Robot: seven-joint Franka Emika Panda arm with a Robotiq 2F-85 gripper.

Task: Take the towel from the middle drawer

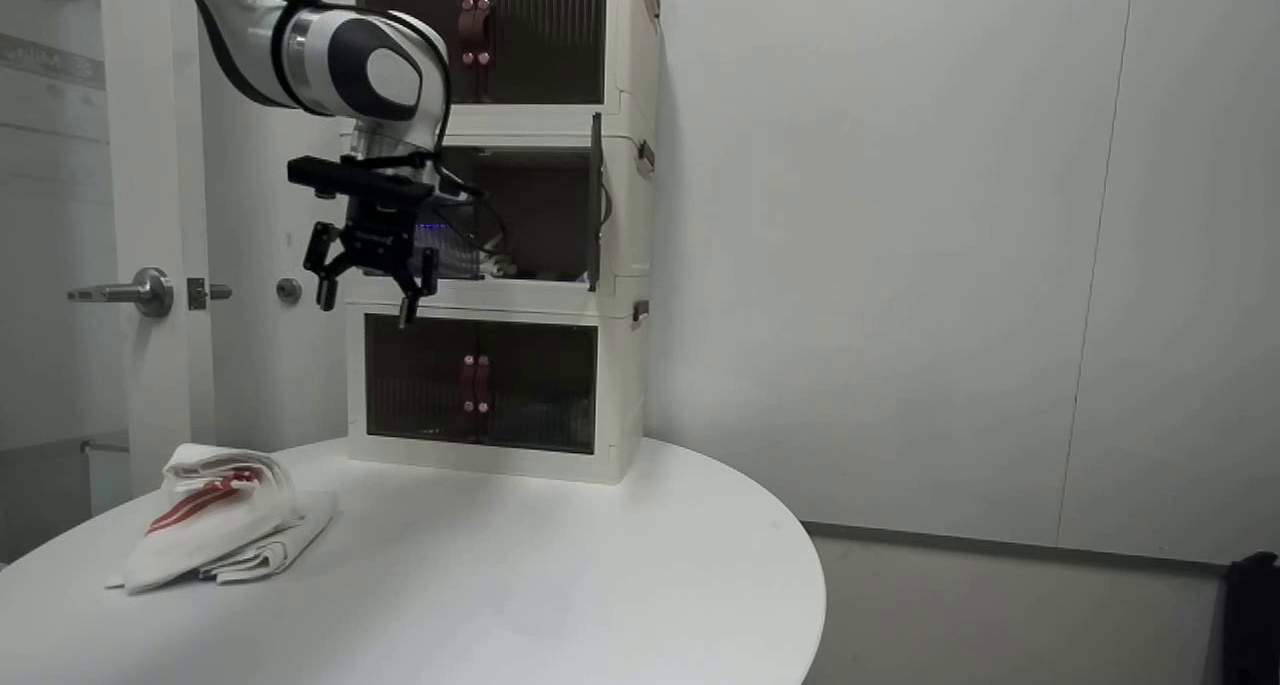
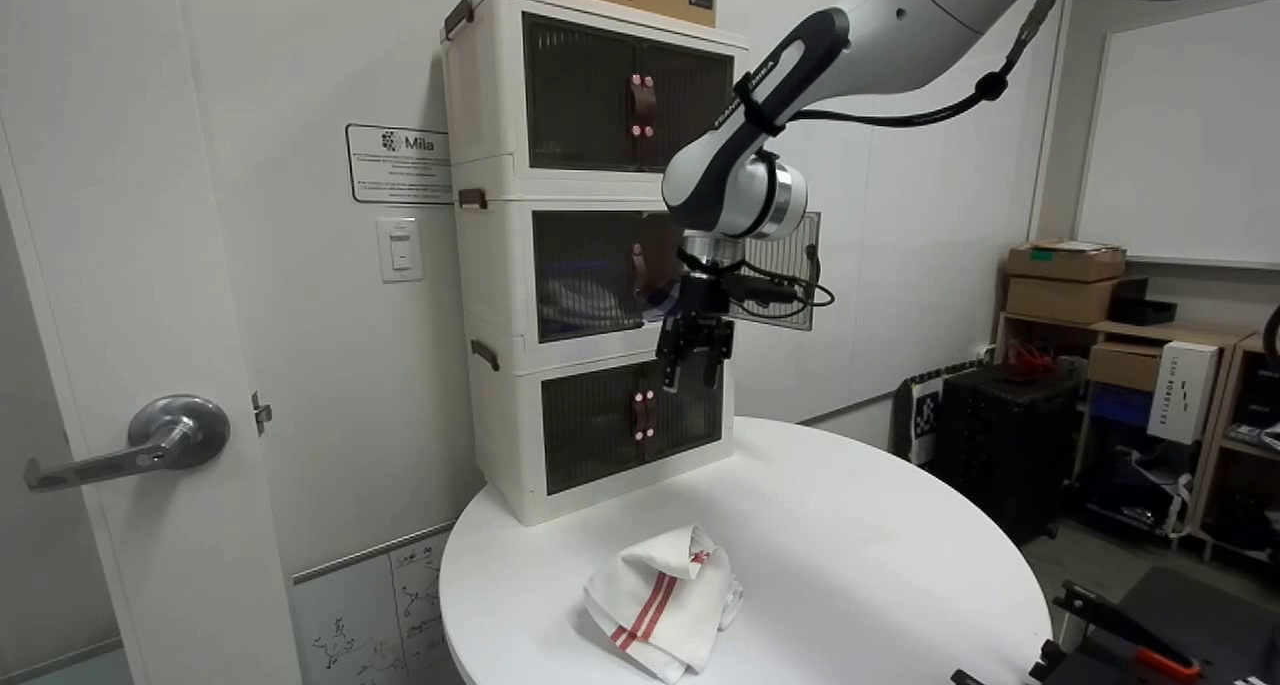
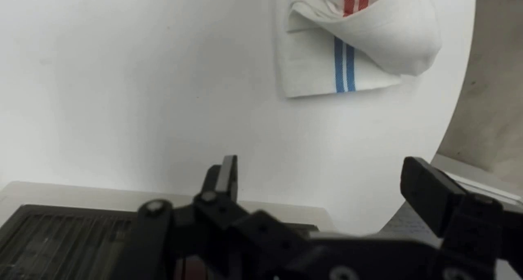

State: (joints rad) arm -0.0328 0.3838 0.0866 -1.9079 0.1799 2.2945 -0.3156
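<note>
Round white surface [image 2: 870,535] by pale wall panels [image 1: 880,265], with three-tier white storage cabinet [image 1: 622,395] on top. In middle tier [image 1: 550,195]: swung-out right-hand door [image 2: 800,240], closed left-hand door [image 2: 585,275], something whitish [image 1: 497,265] inside, too small to identify. Striped white dish towel [image 2: 690,610] out on the surface, loosely folded, in front of cabinet; red stripes on top, blue on flat lower layer. Can't tell if one cloth or two. Hand [image 1: 366,307] above the surface, pointing down, with fingers [image 3: 433,194] spread wide, holding nothing, well apart from dish towel.
</note>
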